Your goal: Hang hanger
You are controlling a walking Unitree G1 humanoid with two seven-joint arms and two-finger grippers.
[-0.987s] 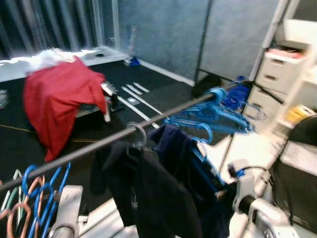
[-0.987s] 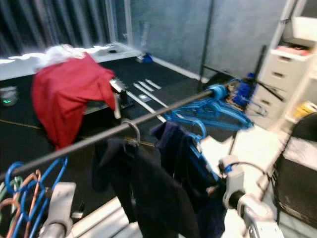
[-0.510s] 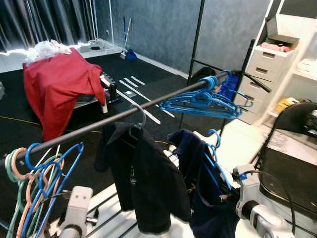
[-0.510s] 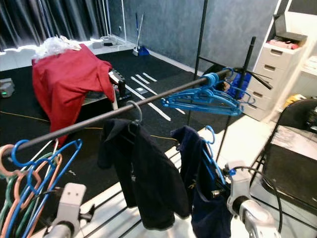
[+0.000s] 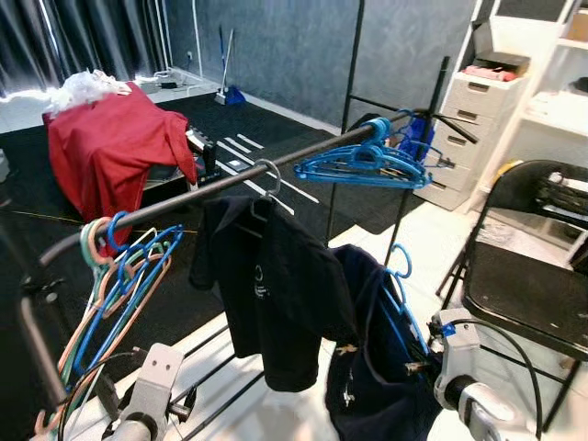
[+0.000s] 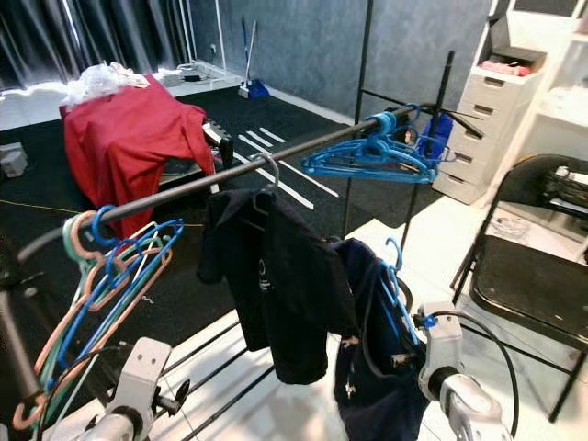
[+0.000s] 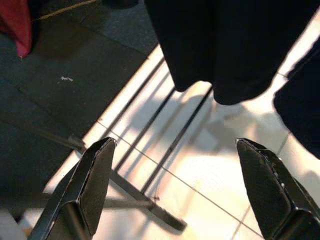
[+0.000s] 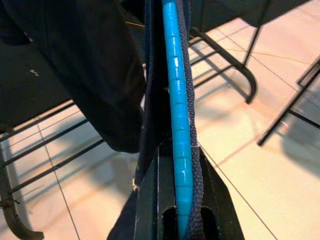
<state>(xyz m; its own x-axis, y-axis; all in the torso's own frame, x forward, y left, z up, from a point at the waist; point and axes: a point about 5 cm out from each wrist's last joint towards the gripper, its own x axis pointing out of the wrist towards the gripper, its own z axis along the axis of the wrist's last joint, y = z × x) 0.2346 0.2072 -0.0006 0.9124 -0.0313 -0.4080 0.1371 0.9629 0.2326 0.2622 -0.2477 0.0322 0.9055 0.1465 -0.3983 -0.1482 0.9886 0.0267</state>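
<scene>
My right gripper [image 8: 176, 200] clamped on the blue hanger [image 8: 176, 125], below the rack rail [image 5: 230, 186].
The hanger carries a dark navy garment [image 5: 367, 367], hook [image 5: 401, 260] free of the rail, beside a hung black shirt [image 5: 276, 285]. My left gripper [image 7: 180, 195] is spread apart over the floor tiles [image 7: 200, 175].

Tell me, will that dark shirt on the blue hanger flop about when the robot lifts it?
Probably. The dark shirt hangs in limp folds, so it should sway. The blue hanger looks rigid, clamped in the right gripper, so it should steady it.
</scene>
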